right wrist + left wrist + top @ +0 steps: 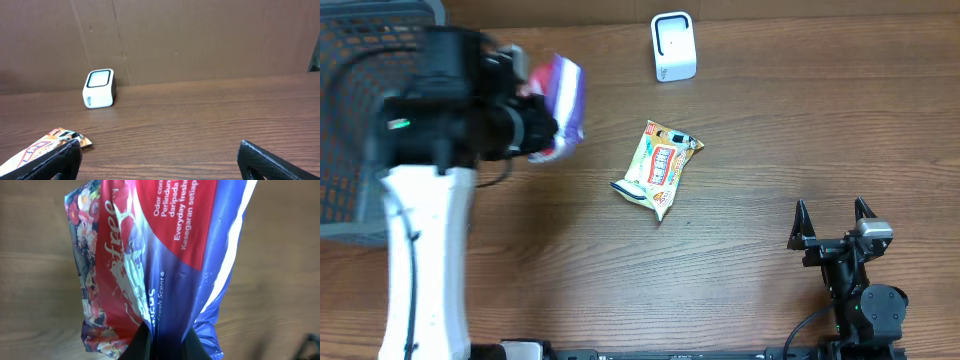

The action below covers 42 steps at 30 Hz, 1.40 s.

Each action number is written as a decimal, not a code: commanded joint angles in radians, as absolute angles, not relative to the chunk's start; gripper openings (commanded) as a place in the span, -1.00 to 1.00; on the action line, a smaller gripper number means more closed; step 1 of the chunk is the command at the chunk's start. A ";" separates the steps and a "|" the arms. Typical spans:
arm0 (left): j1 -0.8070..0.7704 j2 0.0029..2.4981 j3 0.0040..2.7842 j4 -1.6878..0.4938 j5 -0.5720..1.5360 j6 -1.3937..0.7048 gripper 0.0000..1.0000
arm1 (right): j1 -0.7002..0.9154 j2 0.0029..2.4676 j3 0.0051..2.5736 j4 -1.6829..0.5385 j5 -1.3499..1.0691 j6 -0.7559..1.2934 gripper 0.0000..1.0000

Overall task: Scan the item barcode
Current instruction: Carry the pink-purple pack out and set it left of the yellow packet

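Two packs show overhead: a purple-red pouch [563,95], grasped by the left tool [535,128] beside a basket [350,150], and a snack packet [658,168] lying on the surface [770,130], apart from the white scanner [673,47]. The right tool [833,222] rests released. Left wrist: the pouch reads "Fresh Scent" and "Everyday fresh". Right wrist: scanner stands behind the packet, fingers [60,160] spread wide.

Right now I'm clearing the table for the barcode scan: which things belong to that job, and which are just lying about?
In the job: purple pouch, gripped by the left gripper; white scanner.
Lying about: yellow snack packet; mesh basket; right gripper, open and empty.
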State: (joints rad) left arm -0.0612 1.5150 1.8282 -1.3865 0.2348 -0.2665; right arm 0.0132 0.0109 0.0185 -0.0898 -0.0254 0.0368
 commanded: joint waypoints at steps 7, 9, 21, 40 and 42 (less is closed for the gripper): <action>-0.221 1.560 1.410 -1.028 -0.070 -0.337 -0.91 | 0.011 0.003 0.008 -0.084 -0.020 0.033 1.00; -0.226 1.586 1.343 -0.940 -0.074 -0.337 -0.91 | 0.011 0.003 0.008 -0.084 -0.020 0.033 1.00; -0.229 1.680 1.407 -0.898 -0.048 -0.335 0.57 | 0.011 0.003 0.008 -0.084 -0.020 0.033 1.00; 0.192 1.669 2.449 -1.470 -0.102 -0.233 1.00 | 0.011 0.003 0.008 -0.084 -0.020 0.033 1.00; 0.329 1.670 2.450 -1.491 -0.074 -0.235 1.00 | 0.011 0.003 0.008 -0.084 -0.020 0.033 1.00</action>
State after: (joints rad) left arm 0.1871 1.6752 2.4275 -1.4673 -0.0834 -0.2539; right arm 0.0132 0.0109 0.0185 -0.0906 -0.0254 0.0368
